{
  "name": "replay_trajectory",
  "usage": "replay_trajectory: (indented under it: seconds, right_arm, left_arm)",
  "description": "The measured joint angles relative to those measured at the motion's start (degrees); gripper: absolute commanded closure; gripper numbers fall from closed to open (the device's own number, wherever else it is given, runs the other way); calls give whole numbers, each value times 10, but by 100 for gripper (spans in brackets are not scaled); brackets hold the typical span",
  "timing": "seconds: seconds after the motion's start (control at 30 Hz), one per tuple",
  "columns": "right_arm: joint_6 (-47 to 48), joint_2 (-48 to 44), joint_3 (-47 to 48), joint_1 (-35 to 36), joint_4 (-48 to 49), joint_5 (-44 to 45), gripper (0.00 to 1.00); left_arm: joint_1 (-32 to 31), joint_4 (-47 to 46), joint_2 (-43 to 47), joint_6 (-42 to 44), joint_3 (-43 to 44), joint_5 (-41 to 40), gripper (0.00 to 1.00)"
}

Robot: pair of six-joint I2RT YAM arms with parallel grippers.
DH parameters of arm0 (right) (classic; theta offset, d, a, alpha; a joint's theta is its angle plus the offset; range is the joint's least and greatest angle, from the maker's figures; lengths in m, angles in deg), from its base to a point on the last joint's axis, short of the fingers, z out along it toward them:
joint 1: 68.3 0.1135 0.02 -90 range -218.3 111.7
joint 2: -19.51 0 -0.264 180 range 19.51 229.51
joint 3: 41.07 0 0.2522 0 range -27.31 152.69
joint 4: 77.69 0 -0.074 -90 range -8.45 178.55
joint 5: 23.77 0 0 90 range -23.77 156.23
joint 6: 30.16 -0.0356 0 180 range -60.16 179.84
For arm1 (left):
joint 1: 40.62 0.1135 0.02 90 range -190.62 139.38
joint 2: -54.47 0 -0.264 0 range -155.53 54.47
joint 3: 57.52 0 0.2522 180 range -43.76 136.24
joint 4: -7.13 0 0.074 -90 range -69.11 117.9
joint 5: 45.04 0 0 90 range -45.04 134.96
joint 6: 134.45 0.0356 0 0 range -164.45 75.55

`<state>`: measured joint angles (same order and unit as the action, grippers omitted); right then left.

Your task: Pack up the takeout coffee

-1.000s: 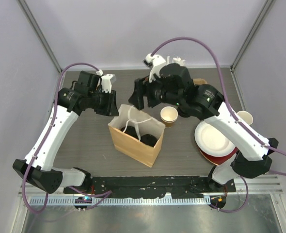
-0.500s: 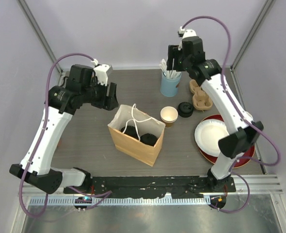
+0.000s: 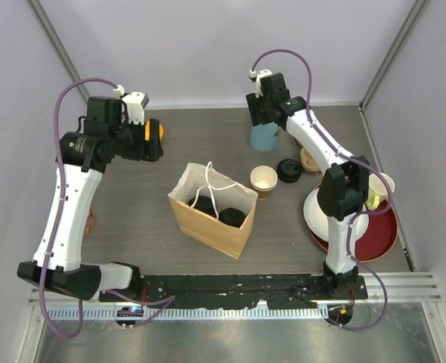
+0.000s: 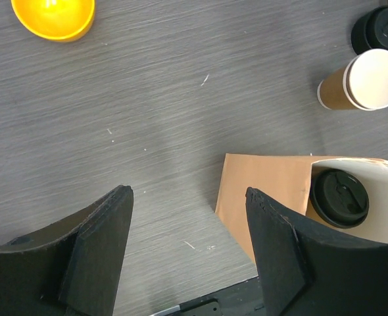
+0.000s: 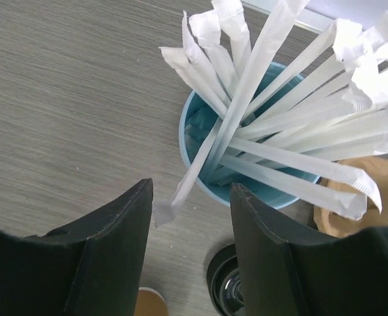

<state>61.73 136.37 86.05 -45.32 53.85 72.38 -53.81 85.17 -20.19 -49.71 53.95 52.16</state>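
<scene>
A brown paper bag (image 3: pixel 208 219) stands open mid-table, and two takeout coffees with black lids (image 3: pixel 231 218) sit inside it; one lid (image 4: pixel 339 197) shows in the left wrist view. An unlidded kraft cup (image 3: pixel 264 180) stands right of the bag, with a loose black lid (image 3: pixel 289 170) beside it. My left gripper (image 3: pixel 149 146) hangs open and empty (image 4: pixel 187 192) over bare table, left of the bag. At the back, my right gripper (image 3: pixel 262 113) is over the light-blue straw cup (image 5: pixel 200 135). It is open (image 5: pixel 192 185), and one wrapped straw's end (image 5: pixel 164 212) lies between the jaws.
A yellow bowl (image 4: pixel 52 16) sits at the back left. A cardboard cup carrier (image 3: pixel 311 157) lies right of the straw cup. A white plate (image 3: pixel 330 215) on a red plate (image 3: pixel 370 240) and a pale yellow cup (image 3: pixel 379 187) stand at the right.
My left gripper pulled back left from the bag and opened. My right arm swung from over the bag to the straw cup at the back, and its jaws narrowed.
</scene>
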Motion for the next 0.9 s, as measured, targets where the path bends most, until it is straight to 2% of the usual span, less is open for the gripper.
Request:
replay_trajectory:
  seconds: [0.03, 0.17, 0.33, 0.47, 0.5, 0.77, 0.9]
  right_arm:
    - [5, 3, 1, -1, 5, 2, 47]
    - [17, 25, 23, -3, 16, 2, 61]
    - [26, 49, 55, -4, 18, -2, 71]
    - [36, 55, 64, -4, 16, -3, 95]
    - [38, 57, 68, -4, 14, -2, 98]
    - [52, 56, 122, -4, -5, 11, 99]
    - [54, 26, 152, -4, -25, 19, 99]
  left_arm:
    - [4, 0, -1, 0, 0, 2, 27]
    - [17, 1, -4, -1, 0, 10, 28]
    - [22, 2, -5, -1, 0, 18, 28]
    - [25, 2, -8, -2, 0, 23, 28]
    - [26, 2, -9, -3, 0, 26, 28]
    - [33, 2, -16, -3, 0, 45, 28]
    - [34, -1, -16, -3, 0, 68, 28]
